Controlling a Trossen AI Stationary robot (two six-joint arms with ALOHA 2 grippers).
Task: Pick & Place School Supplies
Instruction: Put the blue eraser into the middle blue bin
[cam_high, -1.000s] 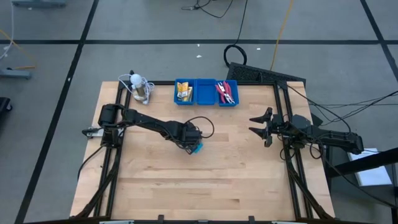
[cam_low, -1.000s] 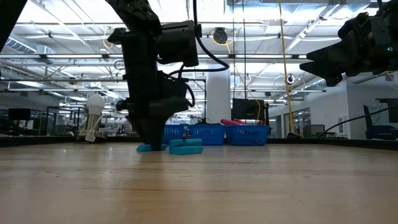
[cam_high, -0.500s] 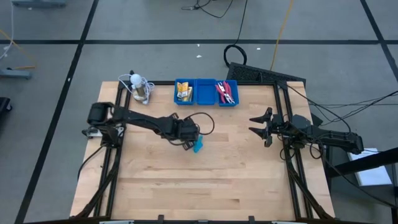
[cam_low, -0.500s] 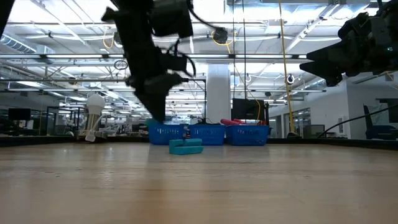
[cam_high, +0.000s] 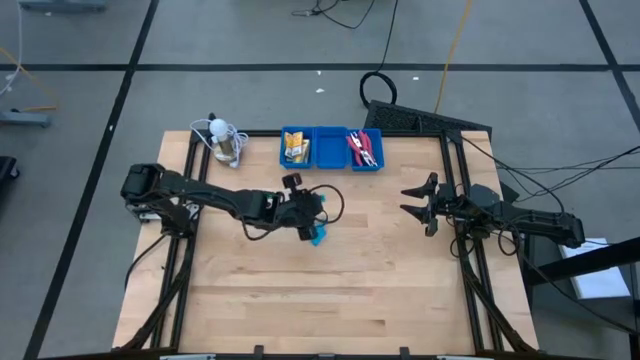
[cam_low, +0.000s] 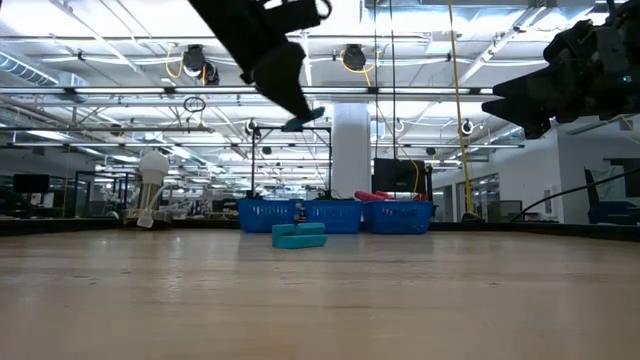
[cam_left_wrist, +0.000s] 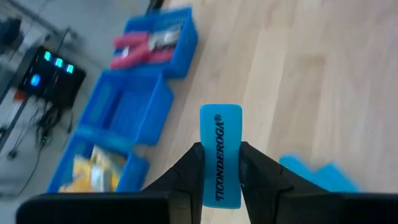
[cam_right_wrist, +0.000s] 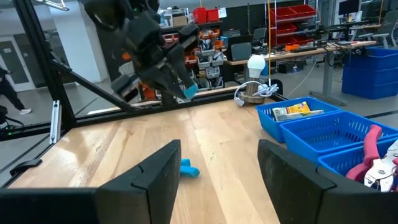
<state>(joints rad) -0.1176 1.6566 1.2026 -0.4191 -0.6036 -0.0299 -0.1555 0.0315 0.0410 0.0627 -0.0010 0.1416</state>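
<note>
A light wooden table (cam_high: 330, 290) carries everything. Along its far edge sits a blue tray (cam_high: 331, 148) with three compartments: yellow packets (cam_high: 296, 149) in the one nearest the left arm's side, the middle one bare, and red-handled pliers (cam_high: 362, 149) in the third. Beside the tray, at the far left corner, stands a white round object (cam_high: 222, 136) with a coiled cable. Near the table's middle, light-blue pieces (cam_low: 299, 236) lie flat on the wood, touching each other, well apart from the tray.
</note>
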